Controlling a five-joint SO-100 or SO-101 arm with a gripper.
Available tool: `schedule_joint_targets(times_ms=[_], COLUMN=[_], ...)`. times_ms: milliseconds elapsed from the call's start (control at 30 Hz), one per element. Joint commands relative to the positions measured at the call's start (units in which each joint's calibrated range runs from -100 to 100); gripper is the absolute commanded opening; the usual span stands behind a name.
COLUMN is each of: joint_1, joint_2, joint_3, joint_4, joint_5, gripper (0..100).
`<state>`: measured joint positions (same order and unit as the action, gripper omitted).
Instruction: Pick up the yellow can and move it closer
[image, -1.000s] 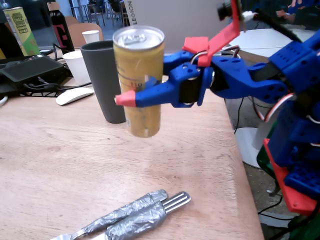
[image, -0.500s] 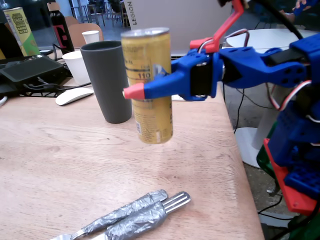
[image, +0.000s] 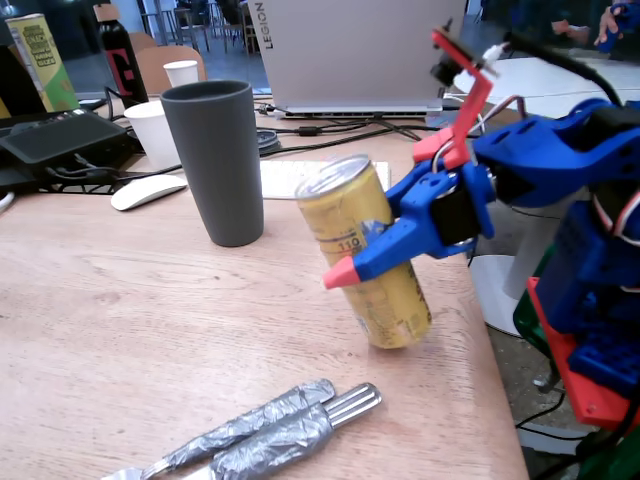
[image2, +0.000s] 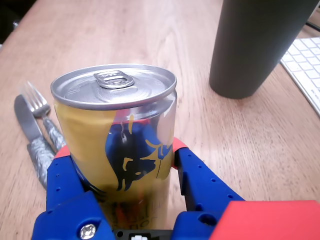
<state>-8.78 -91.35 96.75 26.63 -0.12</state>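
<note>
Yellow can (image: 365, 255) sits just right of centre in the fixed view, tilted with its silver top leaning toward the upper left and its base near the right edge of the wooden surface (image: 120, 320); whether the base touches the wood cannot be told. The blue gripper (image: 375, 245) with red fingertips (image: 340, 273) pinches the can around its middle, one finger on each side, as the wrist view shows with the can (image2: 117, 150) filling the lower centre between the blue fingers (image2: 200, 180). A dark grey tumbler (image: 215, 160) stands upright to the upper left of the can, apart from it. A fork and knife (image: 260, 430) with foil-wrapped handles lie at the lower centre. A white mouse (image: 147, 191), paper cups (image: 155, 130) and a laptop (image: 350, 50) fill the background.
</note>
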Motion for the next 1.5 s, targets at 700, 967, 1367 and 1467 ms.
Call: schedule_joint_targets(times_ms=[700,967,1367,1467], joint_1=[0.32,0.32,0.32,0.32], joint_2=[-5.73,-5.90,-5.90,-5.90], joint_3=[2.77,2.77,2.77,2.77], joint_4=[14.02,14.02,14.02,14.02], joint_5=[3.61,3.57,3.57,3.57], gripper=[26,26,26,26])
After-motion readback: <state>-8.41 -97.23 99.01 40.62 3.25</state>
